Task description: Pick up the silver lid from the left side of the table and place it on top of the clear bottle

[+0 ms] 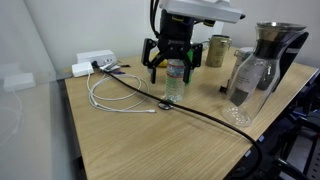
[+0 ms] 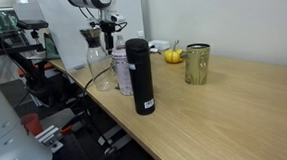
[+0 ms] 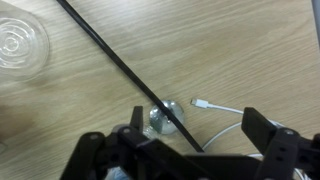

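The silver lid (image 3: 158,119) lies flat on the wooden table in the wrist view, with a black cable (image 3: 110,55) running across it. It also shows as a small grey spot by the bottle's base in an exterior view (image 1: 167,103). The clear bottle (image 1: 176,82) stands upright with no cap; a black flask partly hides it in an exterior view (image 2: 122,76). My gripper (image 3: 195,135) is open and empty, hovering over the lid, which sits nearer one finger. In an exterior view the gripper (image 1: 170,58) is at the height of the bottle's top.
A glass carafe (image 1: 255,68) and a metal mug (image 1: 218,50) stand near the bottle. A white cable (image 1: 110,100) loops on the table, its plug (image 3: 201,103) close to the lid. A black flask (image 2: 140,75) is nearby.
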Robot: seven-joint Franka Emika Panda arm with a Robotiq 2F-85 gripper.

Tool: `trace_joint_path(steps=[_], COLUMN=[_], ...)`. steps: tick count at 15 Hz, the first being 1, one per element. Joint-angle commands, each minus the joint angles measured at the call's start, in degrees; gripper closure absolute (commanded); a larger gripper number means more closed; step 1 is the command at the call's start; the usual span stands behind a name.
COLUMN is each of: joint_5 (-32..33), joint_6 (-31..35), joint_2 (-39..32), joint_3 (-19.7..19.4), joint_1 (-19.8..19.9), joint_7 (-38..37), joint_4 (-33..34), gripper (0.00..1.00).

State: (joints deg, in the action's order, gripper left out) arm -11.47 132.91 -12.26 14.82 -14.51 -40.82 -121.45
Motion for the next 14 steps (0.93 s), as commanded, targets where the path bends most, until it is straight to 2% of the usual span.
trace_joint_path(steps=[1,5,14], joint_5=[1.75,4.69,12.4], joint_6=[1.71,4.41,1.65], joint_2=[-0.53,-0.8,-0.61], joint_3=[-1.29,-2.37,-3.56], joint_1=[-1.54,-1.94,-3.45], joint_7=[0.59,-0.37,-4.71], joint_4=[-0.33,-0.81,-1.91], gripper=[0.0,0.0,0.0])
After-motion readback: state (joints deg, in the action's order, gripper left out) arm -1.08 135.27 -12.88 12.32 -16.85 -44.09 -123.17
